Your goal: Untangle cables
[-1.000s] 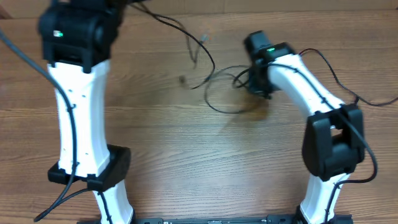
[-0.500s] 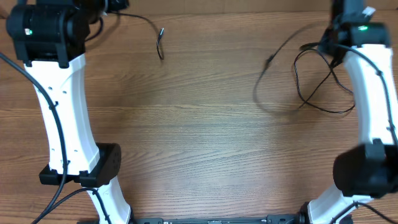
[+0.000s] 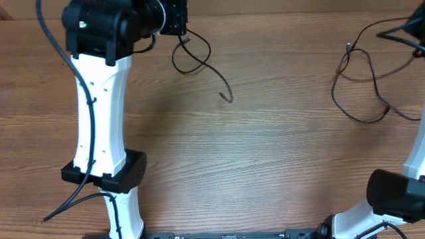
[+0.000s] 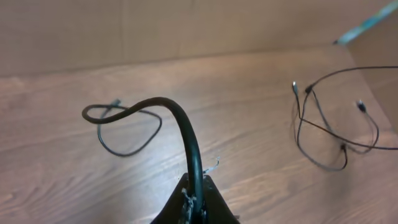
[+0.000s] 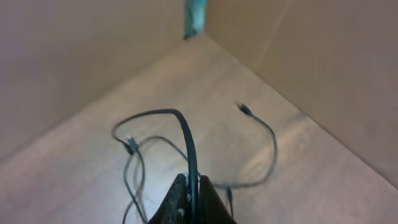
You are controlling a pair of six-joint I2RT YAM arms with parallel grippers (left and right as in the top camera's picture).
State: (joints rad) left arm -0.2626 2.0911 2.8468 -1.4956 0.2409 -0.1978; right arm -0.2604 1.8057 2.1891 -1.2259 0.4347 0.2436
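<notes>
One thin black cable (image 3: 199, 61) hangs in a loose loop from my left gripper (image 3: 178, 16) over the back of the table, just left of centre, its plug tip near the middle. In the left wrist view my left gripper (image 4: 194, 202) is shut on this cable (image 4: 180, 121). A second set of black cable loops (image 3: 362, 83) lies at the far right, leading up to my right gripper (image 3: 420, 30) at the frame's edge. In the right wrist view my right gripper (image 5: 189, 202) is shut on a cable (image 5: 186, 140), with loops trailing over the wood.
The wooden table (image 3: 265, 153) spreads between the two arms. The left arm's white link (image 3: 99, 106) and base stand at the left, the right arm's base (image 3: 392, 192) at the lower right. Cardboard walls (image 5: 298, 56) rise behind the table.
The two cable groups have come apart. My left gripper moved right with its cable. My right gripper moved further right and back, dragging its loops to the table's right edge.
</notes>
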